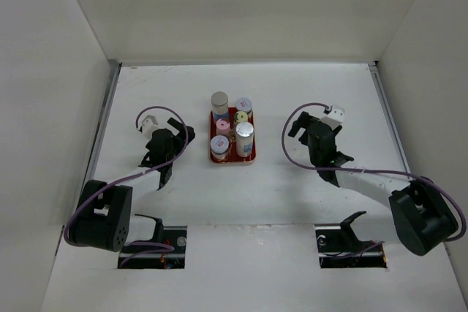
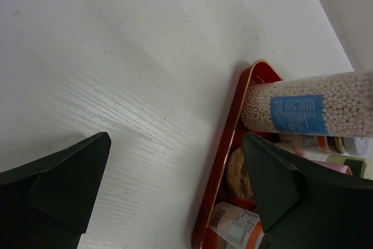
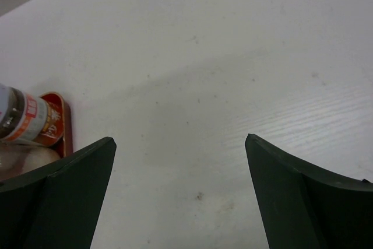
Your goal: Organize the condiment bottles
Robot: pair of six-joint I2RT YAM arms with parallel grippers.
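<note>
Six cylindrical bottles (image 1: 244,137) | glossy red tray (image 2: 224,155) | left gripper (image 2: 176,138) wide, empty | right gripper (image 3: 179,139) wide, empty

My pincer (image 3: 179,139): fingers spread wide, only white bench (image 3: 233,56) between them.
Left edge: a red-and-white-labelled bottle (image 3: 26,119), at the red tray (image 3: 65,123) corner.

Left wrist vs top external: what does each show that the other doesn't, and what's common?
Only left wrist: one jar seen from the side, with its white pellet filling and blue label, and the gold-edged rim of the red tray. Only top external: all six condiment bottles by their caps, both arms, and the right gripper clear of the tray on its right. Both: the tray with bottles in it, and the left gripper, open and empty, to the tray's left.
</note>
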